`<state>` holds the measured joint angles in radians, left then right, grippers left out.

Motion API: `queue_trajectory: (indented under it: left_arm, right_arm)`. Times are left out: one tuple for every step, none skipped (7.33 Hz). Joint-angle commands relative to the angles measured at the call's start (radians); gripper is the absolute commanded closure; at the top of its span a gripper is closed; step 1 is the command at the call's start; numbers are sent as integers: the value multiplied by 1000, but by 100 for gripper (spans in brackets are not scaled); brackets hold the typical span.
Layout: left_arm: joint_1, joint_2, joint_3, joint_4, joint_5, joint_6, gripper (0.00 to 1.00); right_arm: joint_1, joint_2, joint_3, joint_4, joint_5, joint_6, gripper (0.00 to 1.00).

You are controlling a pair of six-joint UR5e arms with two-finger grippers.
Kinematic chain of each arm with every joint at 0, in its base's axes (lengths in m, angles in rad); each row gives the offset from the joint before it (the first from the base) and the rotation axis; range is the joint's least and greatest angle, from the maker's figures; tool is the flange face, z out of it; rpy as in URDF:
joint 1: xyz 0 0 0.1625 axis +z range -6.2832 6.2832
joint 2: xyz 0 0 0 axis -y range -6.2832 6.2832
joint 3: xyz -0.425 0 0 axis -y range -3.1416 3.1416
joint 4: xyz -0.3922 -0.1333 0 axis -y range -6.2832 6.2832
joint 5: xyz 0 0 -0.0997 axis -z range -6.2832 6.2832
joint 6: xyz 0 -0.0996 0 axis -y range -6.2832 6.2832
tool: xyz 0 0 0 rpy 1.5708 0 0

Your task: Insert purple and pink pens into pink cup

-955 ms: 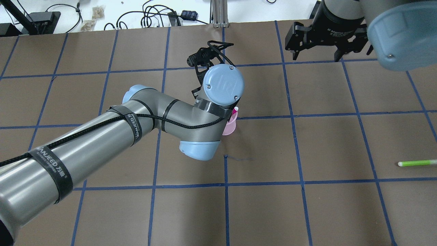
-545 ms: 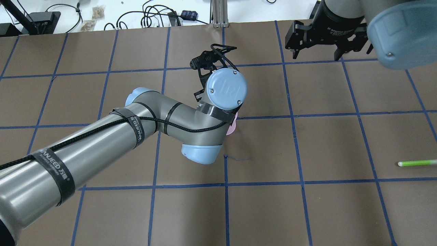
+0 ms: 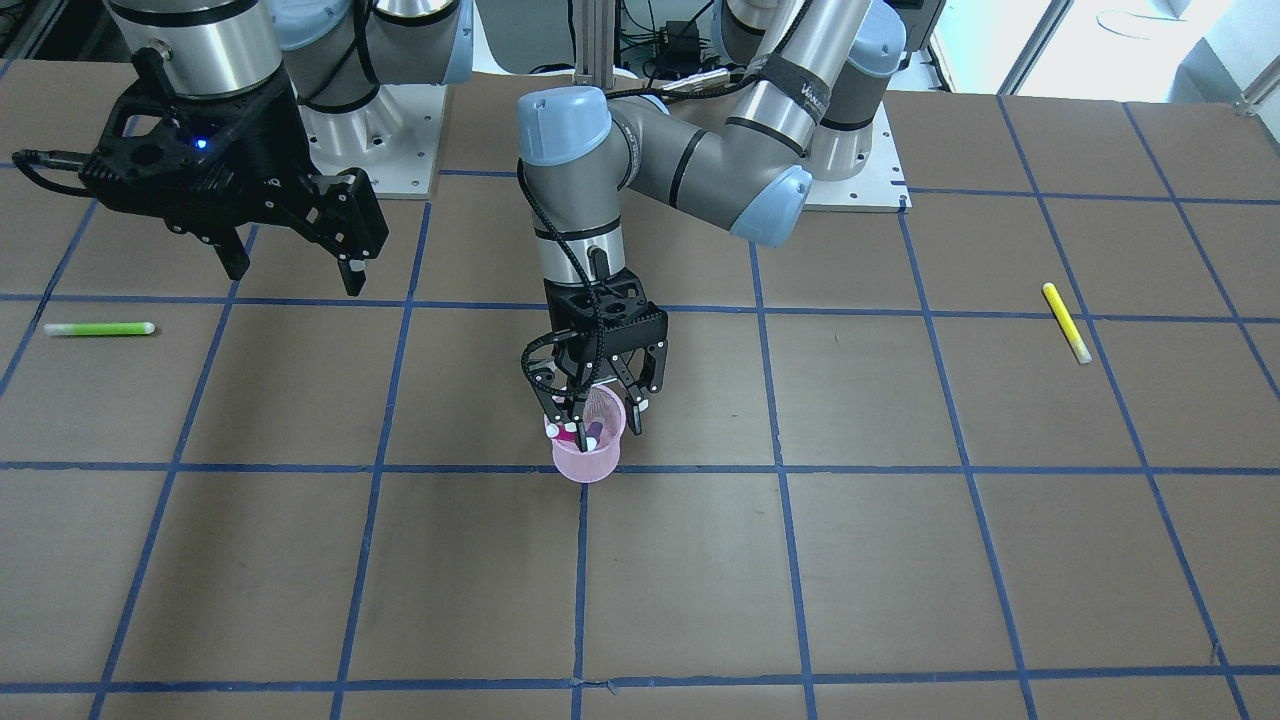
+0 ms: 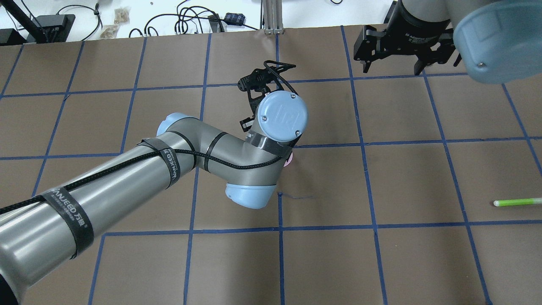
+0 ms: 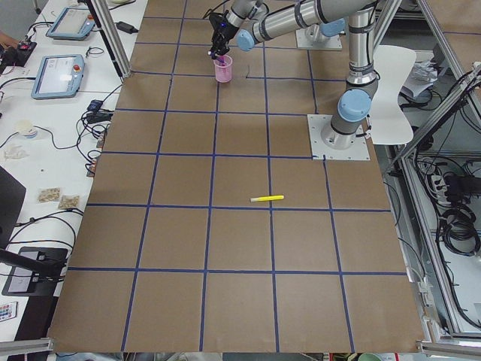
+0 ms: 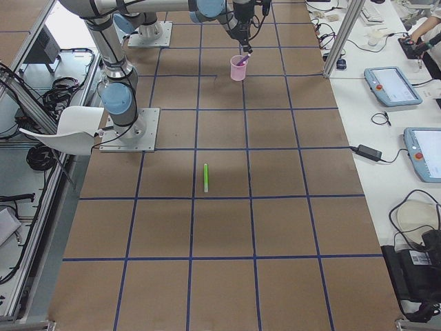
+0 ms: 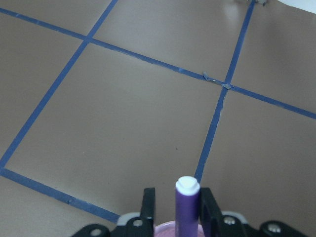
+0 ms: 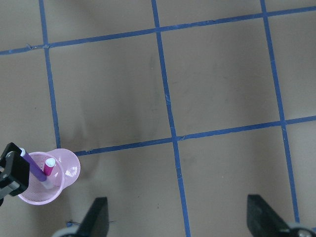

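The pink cup (image 3: 588,458) stands upright on a blue tape line near the table's middle. It also shows in the right wrist view (image 8: 64,173) and as a pink sliver under the wrist in the overhead view (image 4: 289,159). A pink pen (image 8: 48,167) stands inside it. My left gripper (image 3: 585,425) is directly above the cup, half open around the purple pen (image 7: 187,210). The purple pen (image 8: 33,169) leans with its lower end inside the cup. My right gripper (image 3: 295,278) is open and empty, far off to the cup's side.
A green pen (image 3: 98,328) lies on the table on my right side, also seen in the overhead view (image 4: 516,202). A yellow pen (image 3: 1066,322) lies on my left side. Brown paper with a blue tape grid (image 4: 364,146) covers the table.
My left wrist has shifted slightly right and nearer over the cup, so the cup and the pink pen are now almost hidden beneath it. The right arm has barely moved.
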<state>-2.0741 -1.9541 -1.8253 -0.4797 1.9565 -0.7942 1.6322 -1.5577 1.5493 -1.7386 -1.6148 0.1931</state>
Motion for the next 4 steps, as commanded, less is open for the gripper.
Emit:
queue_trajectory:
  left_arm:
    - [3, 4, 7, 1, -8, 16, 0]
    - [11, 10, 14, -5, -8, 20, 0]
    - [31, 27, 18, -8, -17, 99, 0]
    - [104, 35, 21, -70, -48, 219, 0]
  right_arm:
    - [0, 1, 2, -1, 1, -1, 0]
    - [0, -1, 3, -1, 1, -3, 0]
    - [0, -1, 6, -3, 3, -3, 0]
    - [0, -1, 8, -6, 3, -3, 0]
